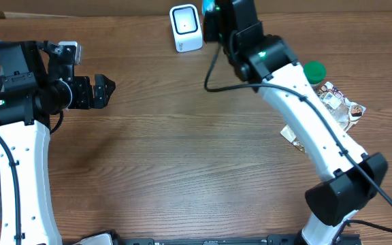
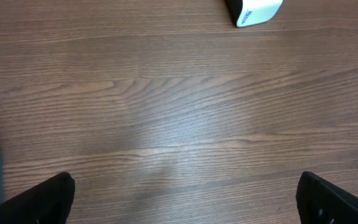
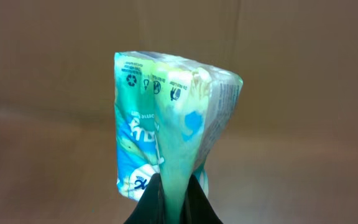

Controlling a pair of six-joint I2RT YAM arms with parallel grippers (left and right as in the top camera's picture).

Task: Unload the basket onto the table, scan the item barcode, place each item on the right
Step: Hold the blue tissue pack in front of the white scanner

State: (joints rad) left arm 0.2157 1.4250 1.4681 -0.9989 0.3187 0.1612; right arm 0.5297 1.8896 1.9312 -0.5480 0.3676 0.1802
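Pack, soft teal plastic, pinched by a thin edge in the closed right gripper, top centre of overhead frame beside the white scanner. Risk: the floppy film sags or slips and the barcode misses the scanner. Left gripper open, empty, left side.

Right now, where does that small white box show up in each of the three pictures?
Overhead: the white box stands at the top edge, just left of centre.
Left wrist: a corner of the white box pokes in at the top edge, right of centre.
Right wrist: not in it; a green packet fills the middle.
Shared landmark: the wood-grain table, in overhead and left wrist.
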